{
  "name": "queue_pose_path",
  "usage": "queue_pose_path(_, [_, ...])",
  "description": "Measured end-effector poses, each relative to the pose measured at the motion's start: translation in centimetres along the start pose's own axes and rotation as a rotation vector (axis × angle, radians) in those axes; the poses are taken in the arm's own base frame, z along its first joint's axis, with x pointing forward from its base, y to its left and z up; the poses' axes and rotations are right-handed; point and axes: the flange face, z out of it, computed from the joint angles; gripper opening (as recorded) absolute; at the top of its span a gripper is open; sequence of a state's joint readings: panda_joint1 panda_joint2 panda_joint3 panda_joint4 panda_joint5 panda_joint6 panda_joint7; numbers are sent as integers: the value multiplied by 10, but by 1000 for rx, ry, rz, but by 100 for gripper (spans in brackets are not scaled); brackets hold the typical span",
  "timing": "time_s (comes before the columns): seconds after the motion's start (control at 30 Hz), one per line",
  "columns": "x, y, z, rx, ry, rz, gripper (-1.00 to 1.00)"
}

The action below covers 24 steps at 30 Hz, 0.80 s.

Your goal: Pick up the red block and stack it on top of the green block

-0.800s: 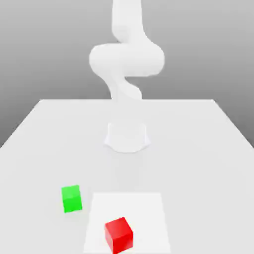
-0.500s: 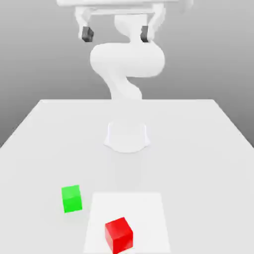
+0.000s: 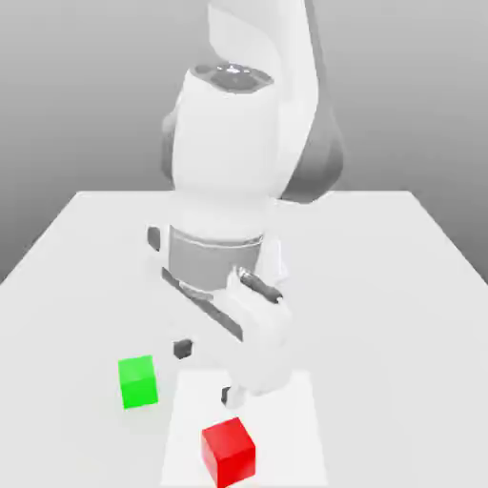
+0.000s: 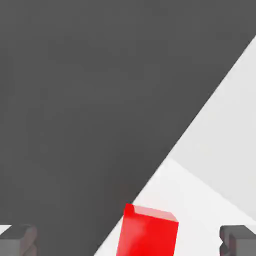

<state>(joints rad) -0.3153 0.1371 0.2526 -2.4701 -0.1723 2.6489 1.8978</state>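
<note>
Lowered since the earlier frame: the arm, its fingers (image 3: pixel 204 372) now above the desk (image 3: pixel 381 324), spread and empty. Red block (image 3: pixel 229 453) sits on the white patch (image 3: pixel 295 429), near the desk's front edge; green block (image 3: pixel 138 382) rests apart, toward the exterior view's left. Approach under way — grasp, lift and stacking outstanding.

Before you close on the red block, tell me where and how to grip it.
Best taken by two opposite upright side faces, coming straight down from above. The red block is a plain cube sitting flat on the white square, turned askew to that square, so the open gripper should probably turn to match its faces.
</note>
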Motion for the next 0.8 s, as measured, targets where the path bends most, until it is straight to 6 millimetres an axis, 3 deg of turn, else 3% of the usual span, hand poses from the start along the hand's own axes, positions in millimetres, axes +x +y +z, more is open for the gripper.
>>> queue_pose_path(0.2, [-5,13,79,-58,-36,89,0])
queue_pose_path(0.23, [-6,15,92,-60,-35,89,-100])
queue_pose_path(0.43, [-6,16,98,-58,-36,89,-100])
queue_pose_path(0.5, [-6,14,85,-57,-37,91,-100])
queue_pose_path(0.63, [-1,13,40,-59,-35,106,-100])
queue_pose_path(0.8, [59,36,19,-74,-18,523,-100])
